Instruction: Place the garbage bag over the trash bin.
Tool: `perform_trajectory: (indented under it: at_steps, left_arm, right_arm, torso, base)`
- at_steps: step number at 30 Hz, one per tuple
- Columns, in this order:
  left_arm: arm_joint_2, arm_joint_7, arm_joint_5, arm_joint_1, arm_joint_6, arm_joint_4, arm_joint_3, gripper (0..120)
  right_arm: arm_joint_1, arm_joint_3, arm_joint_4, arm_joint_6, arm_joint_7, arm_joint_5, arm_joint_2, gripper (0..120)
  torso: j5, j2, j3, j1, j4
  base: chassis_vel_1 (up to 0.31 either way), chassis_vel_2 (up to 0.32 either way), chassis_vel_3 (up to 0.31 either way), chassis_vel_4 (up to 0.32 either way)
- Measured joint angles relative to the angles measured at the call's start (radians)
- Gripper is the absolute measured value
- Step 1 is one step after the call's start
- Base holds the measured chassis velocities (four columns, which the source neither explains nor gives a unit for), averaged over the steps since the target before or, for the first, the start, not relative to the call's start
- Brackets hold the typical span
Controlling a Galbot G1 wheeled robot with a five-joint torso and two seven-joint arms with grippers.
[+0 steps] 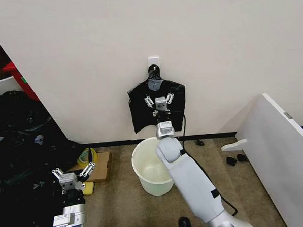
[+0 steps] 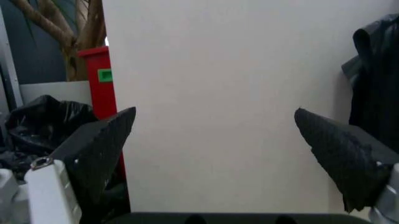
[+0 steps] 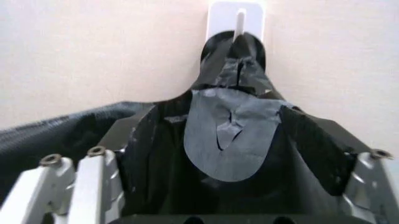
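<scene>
Reaching right hand [image 1: 159, 100], fingers spread, up to black bag bundle [image 1: 141, 106] hanging on white hook [image 1: 154, 60], just above trash bin [image 1: 144, 164]. Left hand [image 1: 73, 172] spread, idle low beside heap.

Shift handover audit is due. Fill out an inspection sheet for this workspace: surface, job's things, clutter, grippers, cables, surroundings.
Surface: brown floor, no table in use.
Job's things: trash bin upright on the floor by the wall, unlined; black bag bundle hanging from a white hook.
Clutter: tape roll on a cardboard piece; small dark bits on the floor; heap of black plastic at the left.
Grippers: right gripper open, raised at the bundle; left gripper open, low beside the heap.
Cables: black cable along the right arm.
Surroundings: cream wall, white panel, red bin.
</scene>
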Motion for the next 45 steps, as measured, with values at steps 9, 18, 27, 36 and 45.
perform_trajectory:
  at_steps: [9, 18, 27, 36, 45]
  left_arm:
    - [0.007, -0.005, 0.0, 0.002, -0.001, -0.002, -0.003, 100]
    - [0.012, -0.007, -0.001, 0.0, -0.001, 0.0, 0.0, 100]
    - [0.014, -0.01, 0.001, -0.001, -0.001, 0.007, 0.0, 100]
    - [0.012, -0.017, 0.002, 0.002, -0.004, 0.009, -0.002, 100]
    - [0.012, -0.021, 0.006, 0.004, -0.013, 0.011, 0.003, 100]
  right_arm:
    - [0.006, 0.013, -0.028, -0.039, 0.04, -0.053, 0.001, 48]
    - [0.001, 0.023, -0.021, -0.036, 0.041, -0.066, 0.001, 18]
    - [-0.011, 0.018, 0.009, 0.016, -0.019, -0.007, 0.0, 0]
    - [-0.095, 0.019, 0.088, 0.088, -0.14, 0.043, -0.04, 0]
    - [-0.314, 0.052, 0.21, 0.181, -0.3, 0.062, -0.138, 0]
  torso:
    - [0.0, 0.0, 0.0, 0.0, -0.0003]
    - [0.0001, 0.0, 0.0, 0.0, -0.0003]
    - [0.0002, 0.0, 0.0, 0.0, -0.0002]
    - [0.0003, 0.0, 0.0, 0.0, -0.0002]
    - [0.0004, 0.0, 0.0, 0.0, -0.0003]
  base:
    - [0.0, 0.0, 0.0, 0.0]
    - [0.0, 0.0, 0.0, 0.0]
    - [0.0, 0.0, 0.0, 0.0]
    - [0.0, 0.0, 0.0, 0.0]
    - [0.0, 0.0, 0.0, 0.0]
